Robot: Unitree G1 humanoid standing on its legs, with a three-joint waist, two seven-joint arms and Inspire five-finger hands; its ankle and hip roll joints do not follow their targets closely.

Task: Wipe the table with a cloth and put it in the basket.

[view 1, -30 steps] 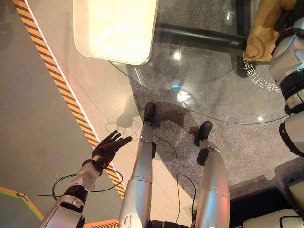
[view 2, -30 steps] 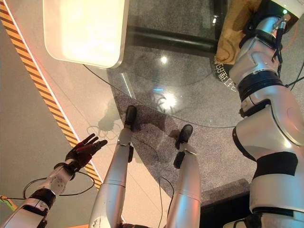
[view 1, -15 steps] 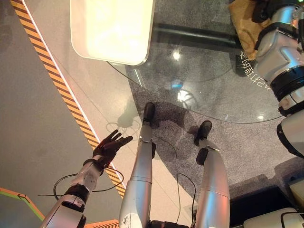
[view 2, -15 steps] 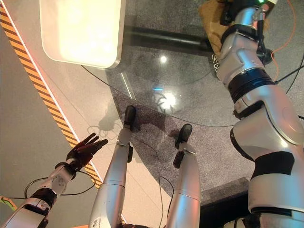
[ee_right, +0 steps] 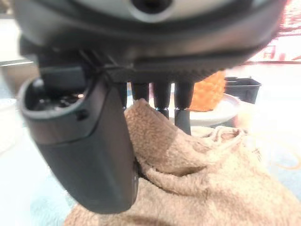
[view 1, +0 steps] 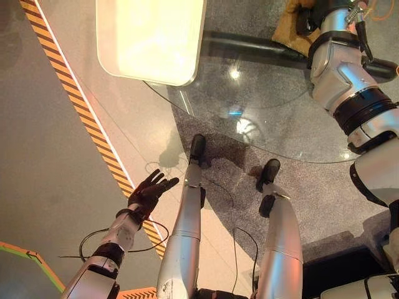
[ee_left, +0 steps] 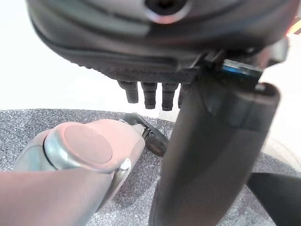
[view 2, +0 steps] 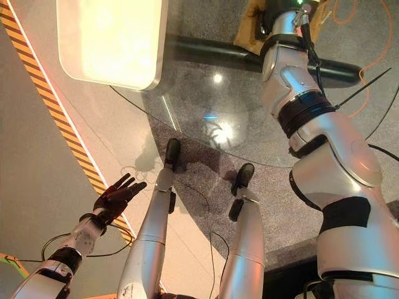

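Observation:
A tan terry cloth [view 1: 288, 28] lies bunched on the far side of the round glass table [view 1: 280, 118]. My right hand [view 2: 274, 14] grips it with the arm stretched forward. In the right wrist view its fingers [ee_right: 181, 113] are closed on the cloth [ee_right: 211, 188], the thumb [ee_right: 84, 155] lying against a raised fold. My left hand [view 1: 149, 190] hangs low beside the body over the floor, fingers spread and open, holding nothing. A dark box-like container [ee_right: 242, 87], perhaps the basket, stands beyond the cloth.
A white rounded-corner panel [view 1: 149, 37] overlaps the table's left far edge. An orange knobbly object [ee_right: 209, 92] sits on a white plate [ee_right: 225, 110] behind the cloth. A black bar [view 1: 249, 45] runs under the glass. Striped yellow-black tape [view 1: 81, 106] crosses the floor at left.
My right arm has swept leftwards across the far side of the table, and the cloth has slid with the hand. The left hand has hardly moved.

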